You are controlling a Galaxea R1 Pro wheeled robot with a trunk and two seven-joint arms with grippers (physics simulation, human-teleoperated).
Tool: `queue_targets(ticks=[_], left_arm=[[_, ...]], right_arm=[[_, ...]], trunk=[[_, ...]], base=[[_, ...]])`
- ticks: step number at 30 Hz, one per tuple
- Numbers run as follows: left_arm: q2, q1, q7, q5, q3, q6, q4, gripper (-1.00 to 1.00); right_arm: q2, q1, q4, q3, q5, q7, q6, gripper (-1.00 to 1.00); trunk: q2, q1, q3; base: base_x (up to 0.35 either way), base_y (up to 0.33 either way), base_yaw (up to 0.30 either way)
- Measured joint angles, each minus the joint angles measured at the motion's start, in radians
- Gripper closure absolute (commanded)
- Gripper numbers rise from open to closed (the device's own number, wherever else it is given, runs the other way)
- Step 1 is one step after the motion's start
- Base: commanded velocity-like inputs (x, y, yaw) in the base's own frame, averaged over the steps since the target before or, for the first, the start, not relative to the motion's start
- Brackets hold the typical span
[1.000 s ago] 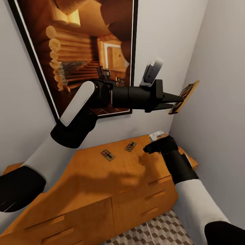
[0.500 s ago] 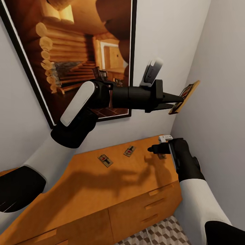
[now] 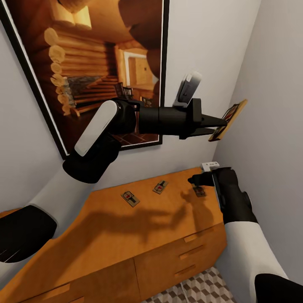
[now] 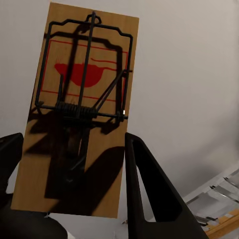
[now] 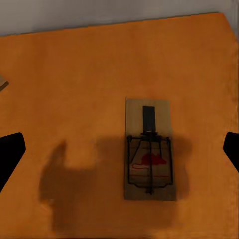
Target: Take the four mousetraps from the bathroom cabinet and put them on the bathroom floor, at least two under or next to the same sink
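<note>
Mousetraps lie loose on my cabinet top, the bench: one (image 3: 130, 198) at left, a second (image 3: 160, 187) just right of it, both untouched for now; my left end effector (image 3: 216, 125) is clamped on a third trap (image 3: 227, 120), raised near the wall so it clears the bench; my right end effector (image 3: 198, 180), fingers spread wide, hovers above the fourth trap (image 5: 149, 149), apart from it, lined up, I judge, to grasp; patterned floor (image 3: 198, 286) waits below.

Framed log-cabin picture (image 3: 97, 63) on grey wall (image 3: 202, 50)
</note>
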Motion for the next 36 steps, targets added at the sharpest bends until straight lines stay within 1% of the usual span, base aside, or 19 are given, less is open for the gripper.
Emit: queue_targets(ticks=[1, 2, 3, 4, 6, 7, 11, 18, 20, 22, 25, 27, 29, 31, 36], left_arm=[[0.000, 0.000, 0.000, 0.000, 0.000, 0.000, 0.000, 1.00], [0.000, 0.000, 0.000, 0.000, -0.001, 0.000, 0.000, 1.00], [0.000, 0.000, 0.000, 0.000, -0.001, 0.000, 0.000, 1.00], [0.000, 0.000, 0.000, 0.000, -0.001, 0.000, 0.000, 1.00], [-0.001, 0.000, 0.000, 0.000, -0.001, 0.000, 0.000, 1.00], [-0.001, 0.000, 0.000, 0.000, -0.001, 0.000, 0.000, 1.00], [-0.001, 0.000, 0.000, 0.000, -0.001, 0.000, 0.000, 1.00], [-0.004, 0.000, 0.001, 0.000, -0.001, 0.000, 0.000, 1.00], [-0.004, 0.000, 0.001, 0.000, -0.001, 0.000, 0.000, 1.00], [-0.004, 0.000, 0.001, 0.000, -0.001, 0.000, 0.000, 1.00], [-0.005, 0.000, 0.002, 0.000, -0.001, 0.000, -0.001, 1.00], [-0.005, 0.000, 0.002, 0.000, -0.001, 0.000, 0.000, 1.00], [-0.005, 0.000, 0.001, 0.000, -0.001, 0.000, 0.000, 1.00], [-0.005, 0.000, 0.002, 0.000, -0.001, 0.000, 0.000, 1.00], [-0.003, 0.000, 0.001, 0.000, -0.001, 0.000, 0.000, 1.00]], right_arm=[[0.001, 0.000, -0.002, 0.000, 0.051, 0.000, 0.000, -1.00], [0.001, 0.000, -0.003, -0.001, 0.083, 0.001, 0.000, -1.00], [0.002, 0.000, -0.002, -0.002, 0.106, 0.001, 0.000, -1.00], [0.003, 0.000, 0.001, -0.001, 0.122, 0.002, -0.001, -1.00], [0.005, 0.000, 0.014, -0.001, 0.138, 0.003, -0.001, -1.00], [0.005, 0.000, 0.020, -0.001, 0.140, 0.003, -0.001, -1.00], [0.006, 0.000, 0.125, -0.003, 0.147, 0.004, -0.003, -1.00], [0.010, -0.002, 0.172, -0.005, 0.145, 0.005, -0.003, -1.00], [0.010, -0.012, 0.188, -0.005, 0.145, 0.005, -0.003, -1.00], [0.009, -0.034, 0.218, -0.007, 0.144, 0.005, -0.003, -1.00], [0.009, -0.066, 0.267, -0.036, 0.145, 0.005, -0.003, -1.00], [0.007, -0.091, 0.314, -0.076, 0.145, 0.005, -0.003, -1.00], [0.005, -0.111, 0.350, -0.097, 0.146, 0.005, -0.004, -1.00], [0.003, -0.127, 0.383, -0.110, 0.146, 0.005, -0.004, -1.00], [0.003, -0.139, 0.401, -0.117, 0.147, 0.005, -0.004, -1.00]], trunk=[[0.000, 0.000, 0.000], [0.000, 0.000, 0.000], [0.000, 0.000, 0.000], [0.000, 0.000, 0.000], [0.000, 0.000, 0.000], [0.000, 0.000, 0.000], [0.000, 0.000, 0.000], [0.000, 0.000, 0.000], [0.000, 0.000, 0.000], [0.000, 0.000, 0.000], [0.000, 0.000, 0.000], [0.000, 0.000, 0.000], [0.000, 0.000, 0.000], [0.000, 0.000, 0.000], [0.000, 0.000, 0.000]], base=[[0.000, 0.000, 0.000], [0.000, 0.000, 0.000], [0.000, 0.000, 0.000], [0.000, 0.000, 0.000], [0.000, 0.000, 0.000], [0.000, 0.000, 0.000], [0.000, 0.000, 0.000], [0.000, 0.000, 0.000], [0.000, 0.000, 0.000], [0.000, 0.000, 0.000], [0.000, 0.000, 0.000], [0.000, 0.000, 0.000], [0.000, 0.000, 0.000], [0.000, 0.000, 0.000], [0.013, 0.000, 0.000]])
